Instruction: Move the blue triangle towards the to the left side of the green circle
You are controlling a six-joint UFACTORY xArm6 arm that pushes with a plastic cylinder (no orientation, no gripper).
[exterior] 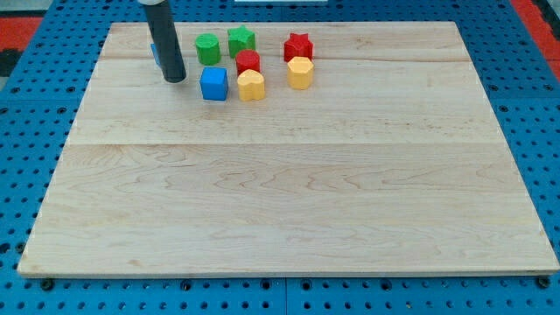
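Rod comes down from the view's top-left, my tip (174,79) on the worktop (289,201), upper-left part. No hand on this arm, just the bare rod, so nothing to open or close. Blue triangle (155,52) sits right behind the rod, mostly hidden: only a sliver of blue shows at the rod's left edge, shape can't be made out from here. Whether rod and block touch, can't tell.

Green circle (207,48) is to the right of the rod, near it w/ a strip of bare wood between. Green star (241,38) just beside the circle, on its right, slightly toward the view's top. Blue cube (213,84) sits below the green circle, right of my tip, near but apart. Yellow heart-ish block (251,85) just beside the cube, on its right. Red block (248,61), roundish, directly above that yellow one, looks touching. Red star (297,45) further right, yellow hexagon-ish block (300,72) right under it. Blue pegboard (35,70) around the wood.
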